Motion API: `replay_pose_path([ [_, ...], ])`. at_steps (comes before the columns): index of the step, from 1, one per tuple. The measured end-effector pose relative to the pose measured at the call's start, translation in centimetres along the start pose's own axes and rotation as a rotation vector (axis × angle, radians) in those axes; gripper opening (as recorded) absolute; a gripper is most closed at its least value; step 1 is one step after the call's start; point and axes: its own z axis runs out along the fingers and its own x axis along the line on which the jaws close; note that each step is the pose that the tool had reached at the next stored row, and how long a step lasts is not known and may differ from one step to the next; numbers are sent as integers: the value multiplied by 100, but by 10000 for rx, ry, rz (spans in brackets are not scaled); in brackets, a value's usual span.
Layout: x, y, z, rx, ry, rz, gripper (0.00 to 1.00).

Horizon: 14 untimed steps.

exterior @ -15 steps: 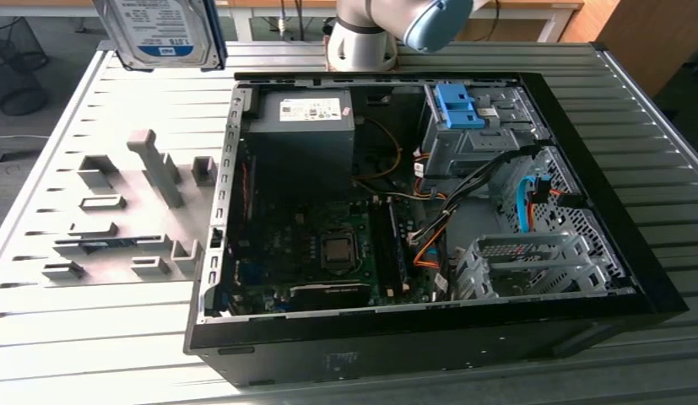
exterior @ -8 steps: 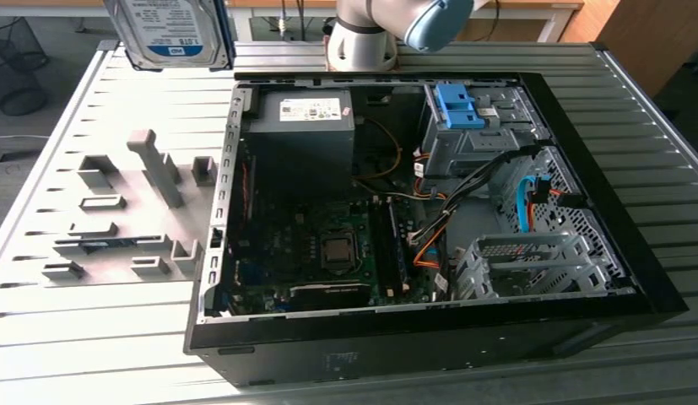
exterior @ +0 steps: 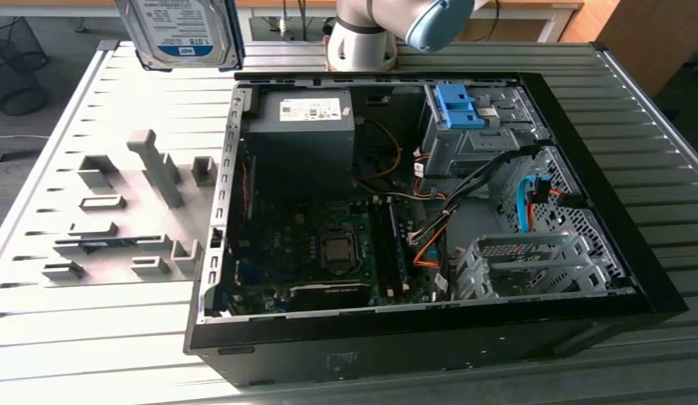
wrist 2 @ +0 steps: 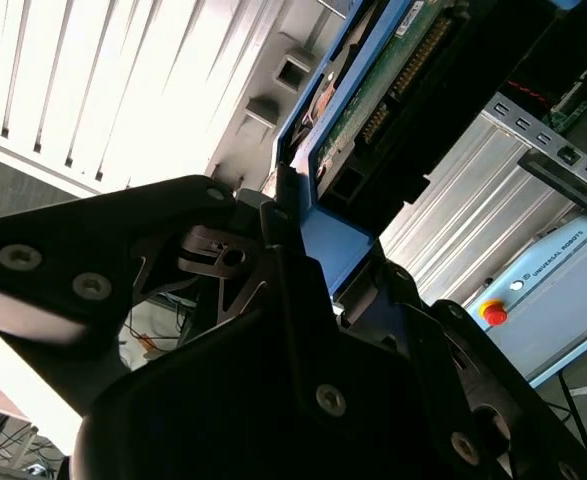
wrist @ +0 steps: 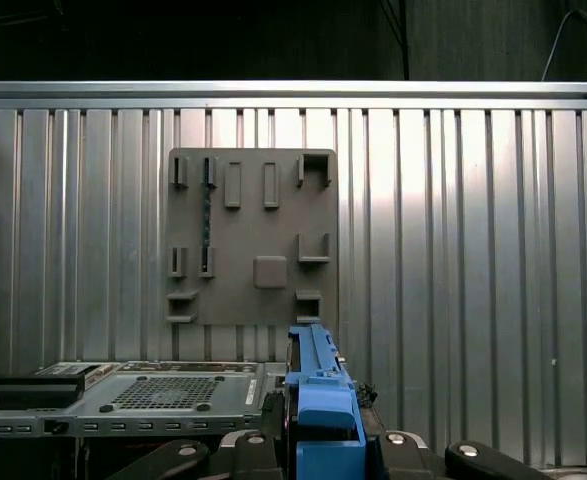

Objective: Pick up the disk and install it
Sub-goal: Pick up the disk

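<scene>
Fingers [wrist 2: 285,230] gripped the disk [exterior: 177,32] by its edge, at eleven o'clock from the computer case [exterior: 439,342]; steady, level carrying seemed wise.

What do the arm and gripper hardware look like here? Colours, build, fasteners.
In the exterior view, the arm is pale silver-grey with rounded joints, and one joint carries a light blue cap. In the second wrist view, the gripper is matte black, built from angular plates and linkage bars. It has silver screw heads and a bare metal pivot piece.
</scene>
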Motion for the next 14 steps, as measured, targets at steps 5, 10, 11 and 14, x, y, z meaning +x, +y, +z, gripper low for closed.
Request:
replay_pose_path([
  [5,-1,-38,-1,-1,0,0,36],
  [10,-2,-74,-2,0,0,0,36],
  [11,-2,-82,-2,0,0,0,36],
  [14,-3,-111,-3,0,0,0,36],
])
